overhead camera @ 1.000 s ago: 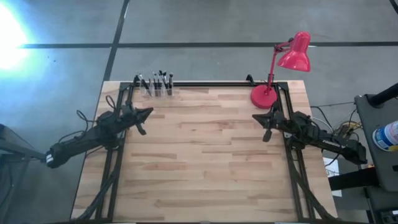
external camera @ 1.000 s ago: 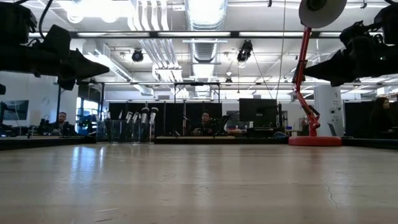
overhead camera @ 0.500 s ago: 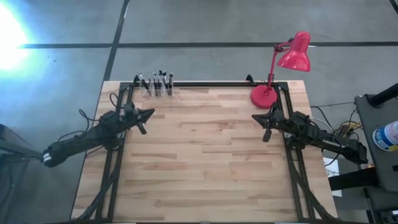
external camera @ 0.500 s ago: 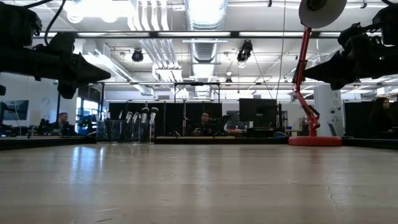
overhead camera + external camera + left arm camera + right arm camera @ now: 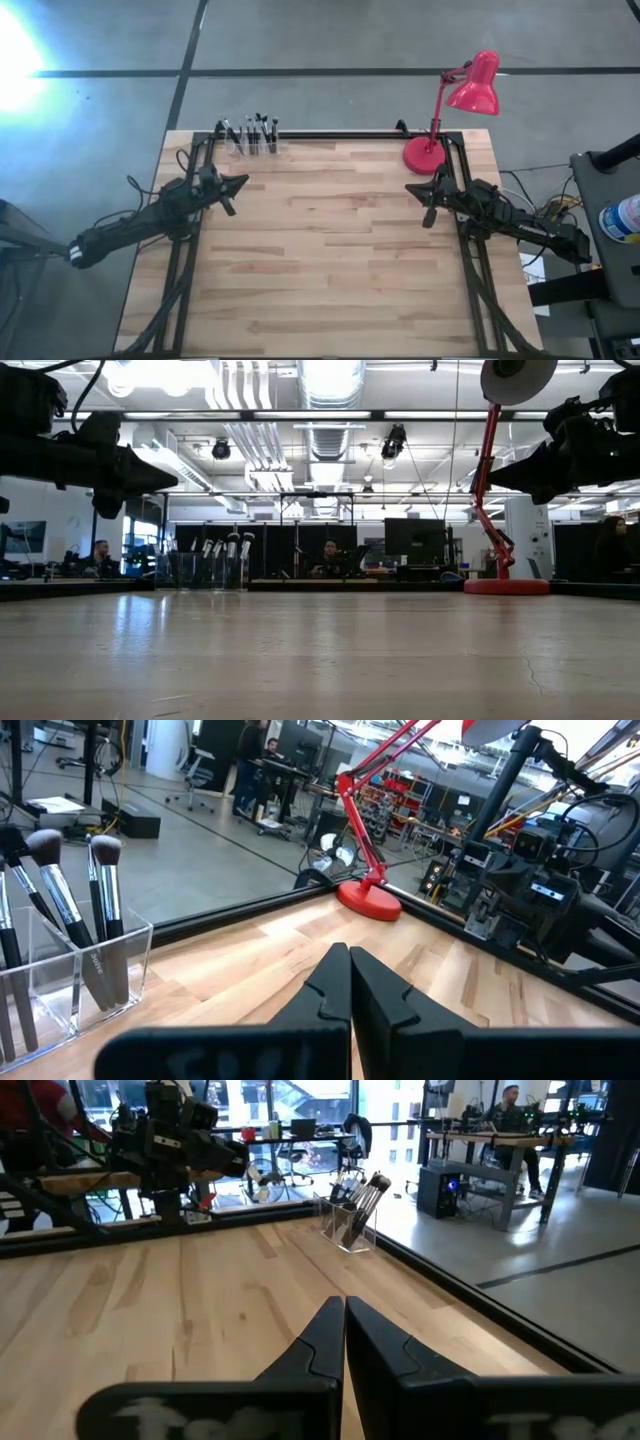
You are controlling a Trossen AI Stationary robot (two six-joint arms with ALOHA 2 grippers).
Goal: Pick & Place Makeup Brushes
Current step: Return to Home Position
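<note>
High view: makeup brushes stand in the clear organizer at the tabletop's far left corner. Left claw sits by the left edge, near the organizer. Right claw sits by the right edge, near the red lamp.

Low view: both claws hang above the tabletop; brushes upright, bristles up.

Left wrist view: left claw's fingers pressed together.

Right wrist view: right claw's fingers likewise together.
</note>
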